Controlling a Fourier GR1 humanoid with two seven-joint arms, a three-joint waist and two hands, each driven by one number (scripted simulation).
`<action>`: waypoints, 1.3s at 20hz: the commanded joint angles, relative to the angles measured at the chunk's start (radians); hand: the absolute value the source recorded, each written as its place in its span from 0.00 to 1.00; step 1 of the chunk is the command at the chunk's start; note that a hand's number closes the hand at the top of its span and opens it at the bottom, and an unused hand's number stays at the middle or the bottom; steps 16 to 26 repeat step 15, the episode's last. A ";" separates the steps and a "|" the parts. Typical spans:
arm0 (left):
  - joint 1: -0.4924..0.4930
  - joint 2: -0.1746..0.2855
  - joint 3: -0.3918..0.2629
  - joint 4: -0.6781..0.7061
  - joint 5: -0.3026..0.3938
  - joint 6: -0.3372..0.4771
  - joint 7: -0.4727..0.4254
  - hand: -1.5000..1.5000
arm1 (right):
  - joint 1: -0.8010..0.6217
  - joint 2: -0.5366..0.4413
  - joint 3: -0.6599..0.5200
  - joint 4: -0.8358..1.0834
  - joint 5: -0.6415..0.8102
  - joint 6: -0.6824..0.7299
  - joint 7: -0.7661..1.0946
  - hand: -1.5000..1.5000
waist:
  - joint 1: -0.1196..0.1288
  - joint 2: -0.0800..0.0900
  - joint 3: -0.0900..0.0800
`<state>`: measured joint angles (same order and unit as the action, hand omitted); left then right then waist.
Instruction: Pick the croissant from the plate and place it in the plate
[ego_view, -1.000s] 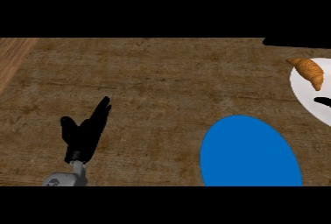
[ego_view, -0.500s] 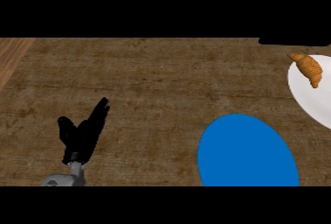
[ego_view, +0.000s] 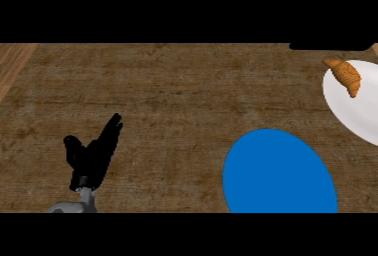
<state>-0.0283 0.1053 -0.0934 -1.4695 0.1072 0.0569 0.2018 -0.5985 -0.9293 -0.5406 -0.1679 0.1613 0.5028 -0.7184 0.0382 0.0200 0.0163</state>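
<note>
Up and right of the blue plate (ego_view: 279, 172), cut by the view's right edge: white plate (ego_view: 359, 107), smooth, plain, only part of it showing. It holds the croissant (ego_view: 345, 76), which sits on the white plate's far rim portion, long axis running from upper left to lower right. Croissant is golden-brown, ridged, crescent-ish with tapered tips. Not touched by any hand.

Blue plate: flat saturated blue, matte, no pattern, reads as a tall oval, nothing on it. Its near edge is cut by the view's lower limit. Gap of bare table between it and the white plate.

Table (ego_view: 177, 95): brown, coarse mottled grain, matte. Lighter wood-toned strip (ego_view: 13, 62) at the far-left corner, far from the blue plate.

Well left of the blue plate: left hand (ego_view: 92, 155), black, fingers straight and pointing away, thumb splayed, holding nothing, resting. Grey forearm (ego_view: 74, 205) just below it. Right hand does not show.
</note>
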 joint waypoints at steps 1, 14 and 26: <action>-0.005 -0.005 0.008 0.044 0.003 0.007 0.027 0.50 | 0.080 -0.019 0.021 -0.017 0.015 0.171 -0.144 0.00 | -0.016 0.004 -0.004; 0.028 -0.017 -0.005 0.043 -0.015 0.009 -0.002 0.50 | 0.201 -0.023 0.078 -0.078 0.044 0.103 -0.236 0.00 | -0.015 -0.001 -0.005; 0.021 0.005 0.023 -0.002 0.028 -0.009 0.047 0.50 | 0.232 -0.037 0.079 -0.077 0.042 0.121 -0.261 0.00 | -0.017 -0.005 -0.004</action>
